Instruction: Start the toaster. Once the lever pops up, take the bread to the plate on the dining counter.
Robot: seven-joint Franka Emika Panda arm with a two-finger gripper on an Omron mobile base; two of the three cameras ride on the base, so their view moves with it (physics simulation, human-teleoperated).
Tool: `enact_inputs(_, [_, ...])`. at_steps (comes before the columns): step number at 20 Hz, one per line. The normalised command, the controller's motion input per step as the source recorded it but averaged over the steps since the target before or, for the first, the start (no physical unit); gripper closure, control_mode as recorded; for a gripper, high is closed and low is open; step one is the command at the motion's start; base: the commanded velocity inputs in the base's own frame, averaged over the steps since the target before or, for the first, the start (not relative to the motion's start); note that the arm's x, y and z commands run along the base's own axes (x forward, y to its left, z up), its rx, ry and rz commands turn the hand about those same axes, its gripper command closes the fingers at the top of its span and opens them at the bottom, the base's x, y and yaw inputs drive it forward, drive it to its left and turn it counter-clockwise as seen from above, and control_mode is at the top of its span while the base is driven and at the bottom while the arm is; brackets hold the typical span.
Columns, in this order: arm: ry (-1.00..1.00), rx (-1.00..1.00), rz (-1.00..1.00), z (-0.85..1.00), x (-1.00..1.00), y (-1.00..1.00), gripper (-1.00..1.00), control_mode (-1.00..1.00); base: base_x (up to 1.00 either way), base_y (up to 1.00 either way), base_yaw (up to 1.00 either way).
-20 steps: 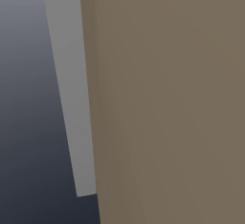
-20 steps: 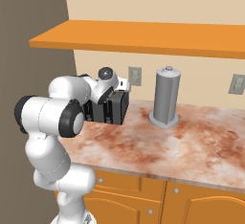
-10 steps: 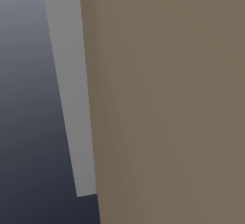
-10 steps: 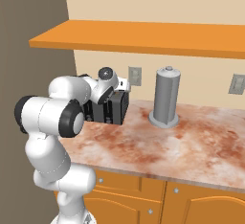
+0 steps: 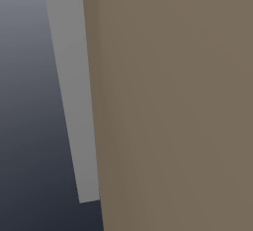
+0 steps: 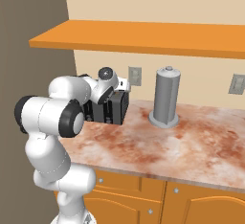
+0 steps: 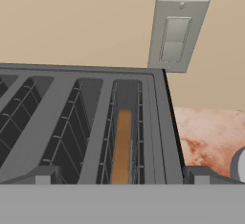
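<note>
The toaster (image 6: 109,109) is black and stands at the back left of the marbled wall counter (image 6: 158,146). My hand hangs just above it. In the hand view I look down into the toaster's (image 7: 72,122) wire-lined slots. The bread (image 7: 122,146), a tan-brown slice seen edge-on, sits deep in the rightmost slot. My gripper (image 7: 122,179) is open, its fingertips (image 7: 44,176) set wide apart over the toaster's near edge with nothing between them. The plate and the dining counter are out of view.
A tall grey cylindrical canister (image 6: 165,98) stands right of the toaster. An orange shelf (image 6: 143,34) runs overhead. Wall switches (image 6: 134,76) sit behind the toaster and further right. A brown panel (image 5: 173,101) rises close on the left. Orange cabinets (image 6: 143,199) sit below the counter.
</note>
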Motion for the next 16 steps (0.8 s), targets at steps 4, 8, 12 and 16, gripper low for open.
enact_inputs(4, [0.00, 0.00, 0.00, 0.00, 0.00, 0.00, -1.00, -1.00, 0.00, 0.00, 0.00])
enact_inputs(8, [0.00, 0.00, 0.00, 0.00, 0.00, 0.00, -1.00, -1.00, 0.00, 0.00, 0.00])
enact_inputs(12, [0.00, 0.00, 0.00, 0.00, 0.00, 0.00, -1.00, -1.00, 0.00, 0.00, 0.00])
enact_inputs(16, [0.00, 0.00, 0.00, 0.00, 0.00, 0.00, -1.00, -1.00, 0.00, 0.00, 0.00])
